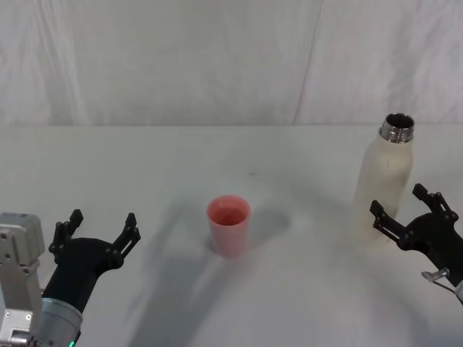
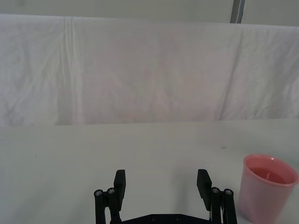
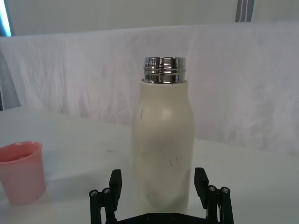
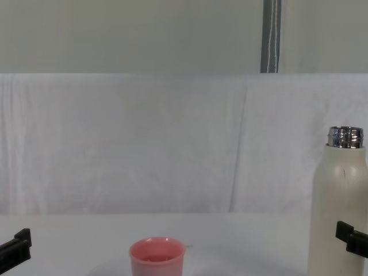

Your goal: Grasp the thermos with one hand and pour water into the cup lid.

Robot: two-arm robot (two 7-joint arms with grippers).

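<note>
The cream-white thermos [image 1: 383, 184] stands upright at the right of the table, its chrome neck uncapped. My right gripper [image 1: 412, 211] is open just in front of it, black fingers spread to either side of its lower body without touching. In the right wrist view the thermos [image 3: 162, 144] rises between the open fingers [image 3: 115, 183]. The pink cup lid [image 1: 229, 225] stands upright mid-table, also seen as the cup lid [image 4: 156, 259] from the chest. My left gripper [image 1: 98, 231] hovers open at the lower left, well left of the cup lid [image 2: 267, 186].
A white cloth covers the table [image 1: 217, 159] and hangs as a backdrop [image 4: 172, 144] behind it. Bare cloth lies between the cup lid and the thermos. A grey vertical post [image 4: 270, 35] stands behind the backdrop.
</note>
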